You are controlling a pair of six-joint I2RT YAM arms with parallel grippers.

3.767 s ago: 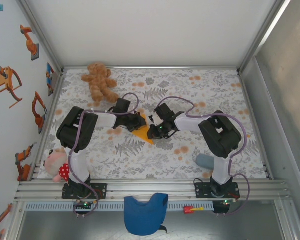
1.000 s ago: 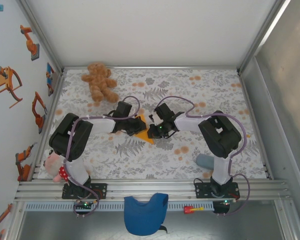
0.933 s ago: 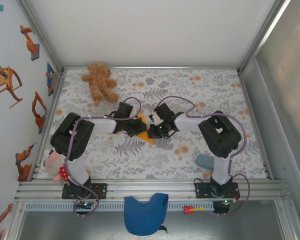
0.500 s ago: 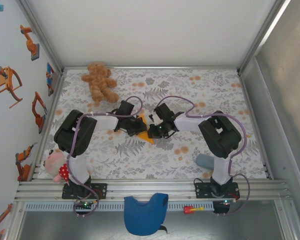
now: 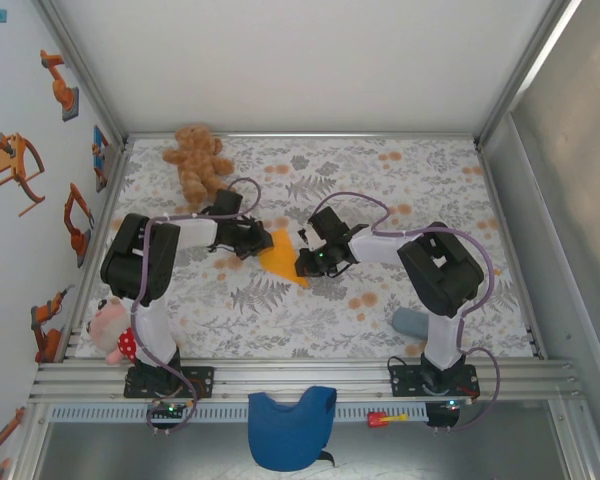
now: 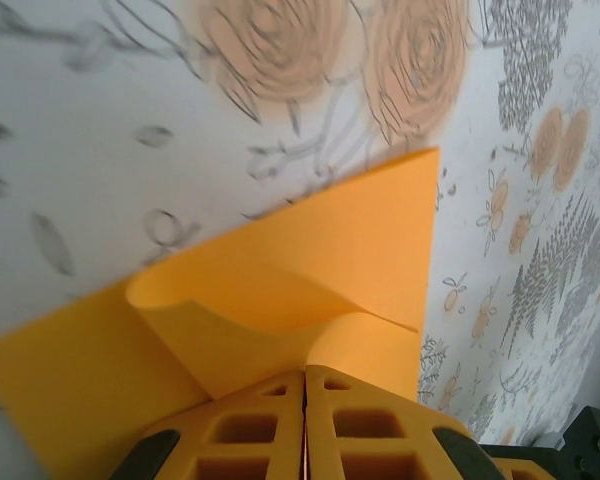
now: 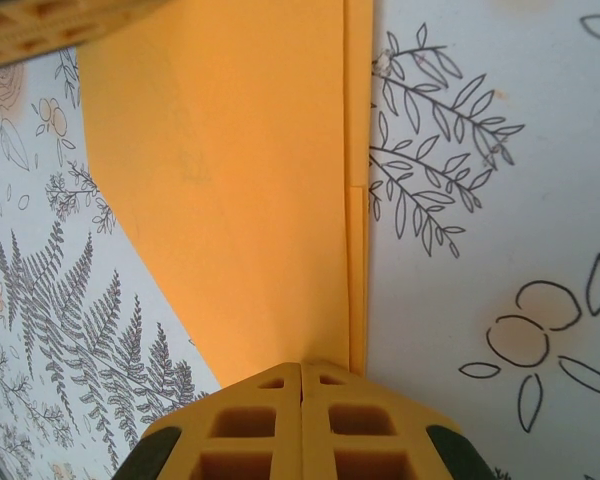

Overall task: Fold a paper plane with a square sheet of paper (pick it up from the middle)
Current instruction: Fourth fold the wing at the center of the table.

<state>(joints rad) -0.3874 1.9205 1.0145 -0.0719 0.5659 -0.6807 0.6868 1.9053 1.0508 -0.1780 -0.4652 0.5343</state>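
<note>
The orange sheet of paper (image 5: pixel 281 260) lies mid-table on the flowered cloth, folded into a pointed wedge with its tip toward me. My left gripper (image 5: pixel 254 240) sits at the paper's left edge. In the left wrist view its jaws (image 6: pixel 305 372) are shut on a flap of the paper (image 6: pixel 310 260) that curls up off the layer below. My right gripper (image 5: pixel 302 265) stands at the right edge, shut, with its tips (image 7: pixel 301 368) resting on the paper (image 7: pixel 240 180) beside the long folded edge. One left finger (image 7: pixel 60 20) shows at the top left of the right wrist view.
A brown teddy bear (image 5: pixel 198 165) lies at the back left. A pink soft toy (image 5: pixel 113 330) sits by the left arm's base. A grey-blue object (image 5: pixel 412 322) is near the right base. A blue cloth (image 5: pixel 290 425) hangs over the front rail.
My left gripper has drawn back to the left, uncovering more of the orange paper and lifting a flap. The right gripper has stayed put on the paper.
</note>
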